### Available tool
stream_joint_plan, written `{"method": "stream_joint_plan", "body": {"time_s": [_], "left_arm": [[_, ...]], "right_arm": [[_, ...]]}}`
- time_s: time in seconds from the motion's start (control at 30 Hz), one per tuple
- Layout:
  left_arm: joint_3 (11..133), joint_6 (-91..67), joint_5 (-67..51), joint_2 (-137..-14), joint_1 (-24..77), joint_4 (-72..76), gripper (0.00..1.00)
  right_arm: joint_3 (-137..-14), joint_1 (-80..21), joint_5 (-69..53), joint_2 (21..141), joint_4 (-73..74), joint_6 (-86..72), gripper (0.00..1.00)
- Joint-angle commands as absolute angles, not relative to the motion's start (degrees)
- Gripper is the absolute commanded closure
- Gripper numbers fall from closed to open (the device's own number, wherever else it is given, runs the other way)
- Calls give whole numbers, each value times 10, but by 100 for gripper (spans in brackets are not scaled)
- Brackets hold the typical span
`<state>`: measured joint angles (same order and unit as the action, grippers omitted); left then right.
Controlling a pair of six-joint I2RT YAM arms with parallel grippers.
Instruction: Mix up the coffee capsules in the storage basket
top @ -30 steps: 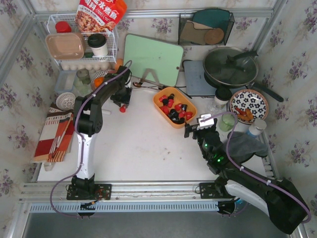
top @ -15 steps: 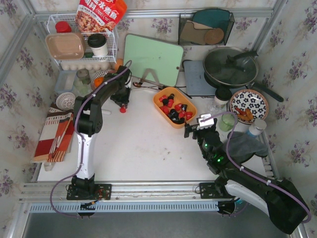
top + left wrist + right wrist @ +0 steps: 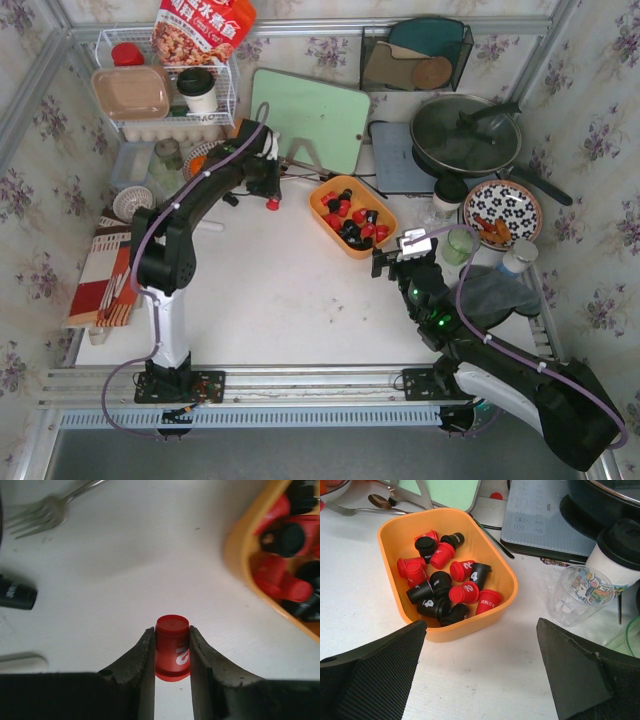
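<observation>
**Left gripper** (image 3: 171, 631): fingers narrowed onto one red capsule (image 3: 172, 650), a tapered pod with a flat end and white print on its side. It is held over the white table (image 3: 125, 555), near the basket (image 3: 240, 565) but outside it.

**Basket:** orange, shallow, with rounded corners. It holds red and black capsules (image 3: 465, 593) jumbled together, several lying on their sides and some numbered in white.

**Right gripper** (image 3: 480, 640): at the basket's near edge, fingers spread wide, gripping nothing.
</observation>
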<state>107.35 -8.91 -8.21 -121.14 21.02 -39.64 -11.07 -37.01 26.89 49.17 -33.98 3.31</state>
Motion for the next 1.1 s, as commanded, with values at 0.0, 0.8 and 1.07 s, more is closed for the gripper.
{"method": "stream_joint_plan", "body": {"time_s": [0.0, 0.8, 1.07], "left_arm": [[1022, -93, -99, -1168, 237, -264, 77], [1037, -175, -163, -1311, 352, 172, 74], [1053, -175, -145, -1328, 355, 162, 34]], "right_arm": [[-116, -370, 271, 491, -347, 33, 0], [-115, -369, 272, 476, -341, 32, 0], [-115, -370, 272, 474, -341, 32, 0]]}}
